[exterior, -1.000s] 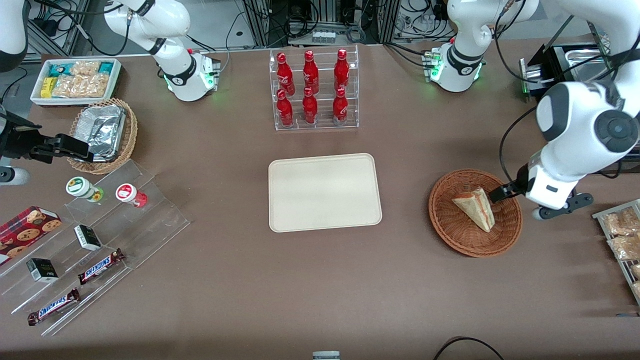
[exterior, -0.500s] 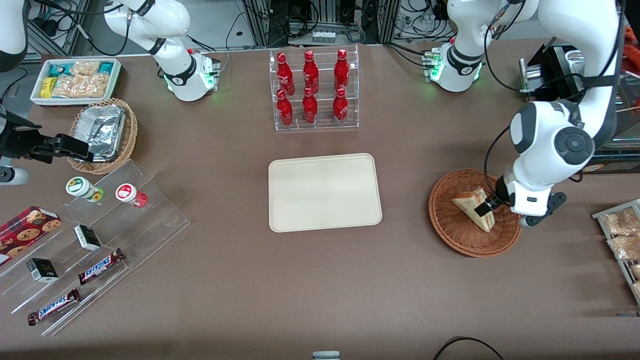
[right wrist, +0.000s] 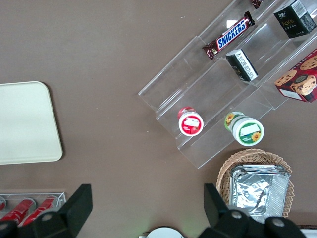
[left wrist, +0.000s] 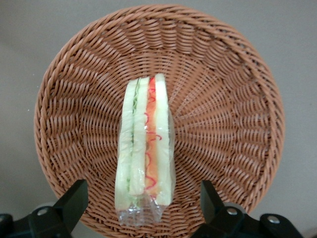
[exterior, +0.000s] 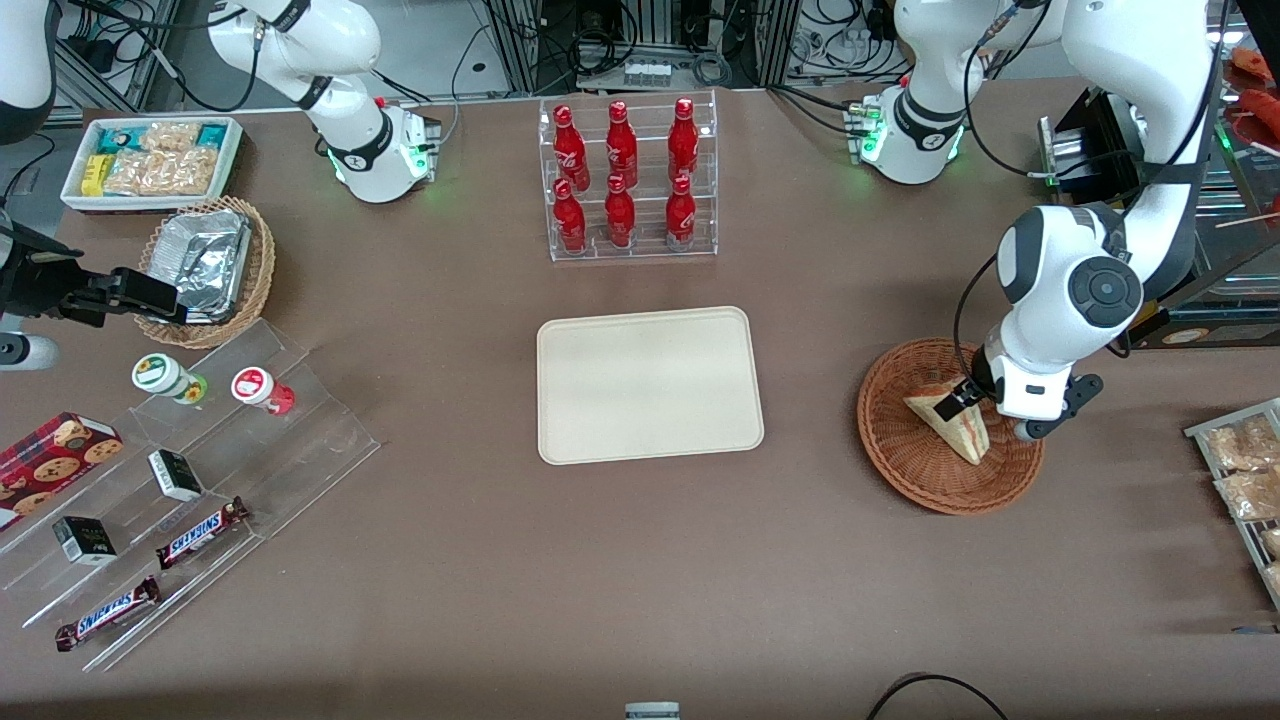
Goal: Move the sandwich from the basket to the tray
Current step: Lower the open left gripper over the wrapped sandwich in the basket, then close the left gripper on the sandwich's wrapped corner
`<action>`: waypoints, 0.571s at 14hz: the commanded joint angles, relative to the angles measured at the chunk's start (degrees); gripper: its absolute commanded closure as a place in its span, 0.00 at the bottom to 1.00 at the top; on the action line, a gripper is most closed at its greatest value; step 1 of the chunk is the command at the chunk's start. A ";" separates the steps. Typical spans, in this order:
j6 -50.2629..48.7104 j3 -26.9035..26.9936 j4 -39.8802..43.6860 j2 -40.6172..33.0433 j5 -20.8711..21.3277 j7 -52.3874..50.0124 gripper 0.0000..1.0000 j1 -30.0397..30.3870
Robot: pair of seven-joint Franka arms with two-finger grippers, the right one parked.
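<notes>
The sandwich [exterior: 948, 424], a wrapped white-bread wedge with an orange-red and green filling stripe, lies in the round reddish-brown basket [exterior: 905, 472] toward the working arm's end of the table. My left gripper [exterior: 975, 402] hangs low over the basket, above the sandwich's wide end. In the left wrist view the gripper [left wrist: 142, 201] is open. Its two black fingers [left wrist: 73, 199] stand one on each side of the sandwich [left wrist: 146, 144], apart from it, over the basket [left wrist: 69, 99]. The cream-beige tray [exterior: 650, 385] lies flat at the table's middle, beside the basket, and also shows in the right wrist view [right wrist: 25, 124].
A clear rack of red bottles [exterior: 627, 180] stands farther from the front camera than the tray. A wire rack of snack packets [exterior: 1240, 470] sits at the table edge beside the basket. A tan basket with foil [exterior: 205, 265], a white snack bin [exterior: 150, 160] and acrylic steps [exterior: 180, 450] lie toward the parked arm's end.
My left gripper has come down above the sandwich's wide end. The sandwich, basket and tray have not moved.
</notes>
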 commanded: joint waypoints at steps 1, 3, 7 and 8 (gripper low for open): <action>2.02 0.22 -1.03 0.12 1.26 -1.76 0.00 0.11; 2.64 0.22 -1.47 0.82 1.18 -1.85 0.00 0.12; 3.51 0.22 -1.56 2.75 1.18 -1.93 0.00 0.12; 3.95 0.22 -1.56 3.19 1.18 -1.93 0.00 0.12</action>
